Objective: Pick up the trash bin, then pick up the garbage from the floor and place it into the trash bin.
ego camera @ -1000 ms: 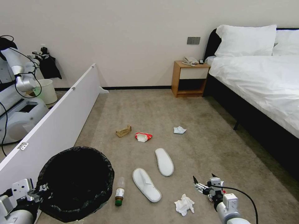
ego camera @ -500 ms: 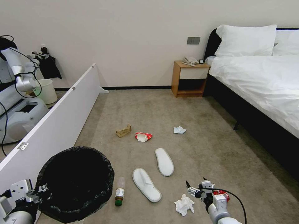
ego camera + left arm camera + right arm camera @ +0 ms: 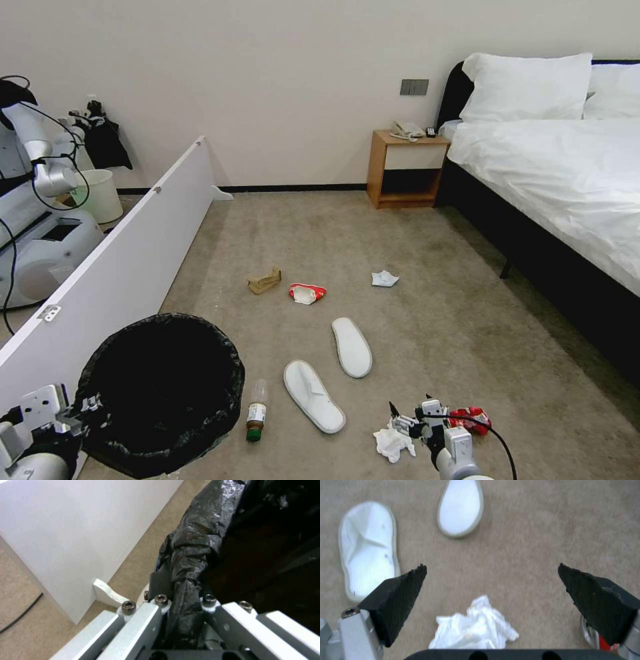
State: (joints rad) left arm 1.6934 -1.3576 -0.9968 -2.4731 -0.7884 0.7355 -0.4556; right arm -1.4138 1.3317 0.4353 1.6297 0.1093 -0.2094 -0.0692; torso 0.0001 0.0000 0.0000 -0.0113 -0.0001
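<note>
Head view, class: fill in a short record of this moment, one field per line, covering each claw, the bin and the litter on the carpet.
Left claw: shut on the trash bin, pinching its bag-lined rim
Right claw: open, above the white tissue
Crushed red can: on the carpet beside the right claw
Slippers: near slipper and far slipper, side by side, apart
Green-capped bottle: lying beside the bin
Farther litter: brown paper scrap, red-white packet, pale blue mask
</note>
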